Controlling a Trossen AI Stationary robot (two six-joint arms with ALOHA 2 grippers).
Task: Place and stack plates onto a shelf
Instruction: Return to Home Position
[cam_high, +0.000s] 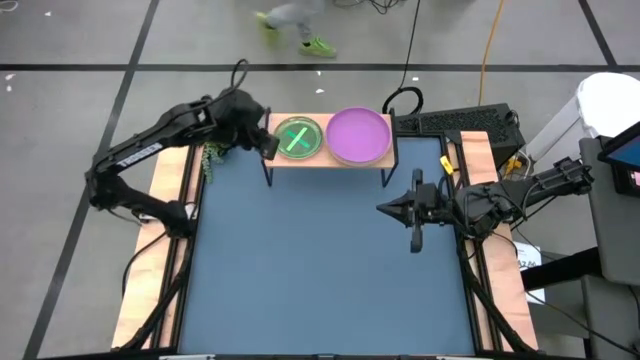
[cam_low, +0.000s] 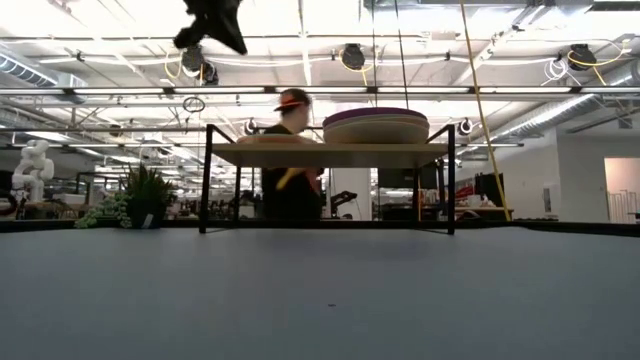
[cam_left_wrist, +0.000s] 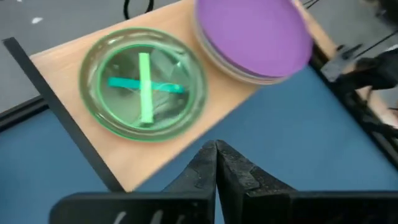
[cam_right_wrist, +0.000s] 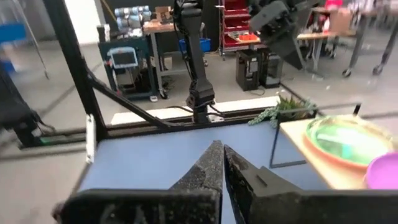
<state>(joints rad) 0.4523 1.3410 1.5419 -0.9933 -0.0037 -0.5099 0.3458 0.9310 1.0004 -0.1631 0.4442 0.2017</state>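
- Plates (cam_left_wrist: 252, 37) on the shelf (cam_high: 327, 161) in two piles, side by side: green plate (cam_high: 298, 138) topping one, purple plate (cam_high: 359, 135) the other.
- Left gripper (cam_high: 268, 143) just beside the green pile, fingers pressed together, holding nothing; best raised first, then swung home wide of the shelf's leg.
- Right gripper (cam_high: 385, 209) over the table's right side, likewise closed, empty-handed.
- Flat blue mat (cam_high: 320, 280); beyond it, a person (cam_low: 290, 160) and a potted plant (cam_low: 145, 195).

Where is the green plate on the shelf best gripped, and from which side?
Probably the green plate's raised rim nearest the shelf's front edge, from above: it lies flat, and the purple plate crowds one side. The shut left gripper is nearest.
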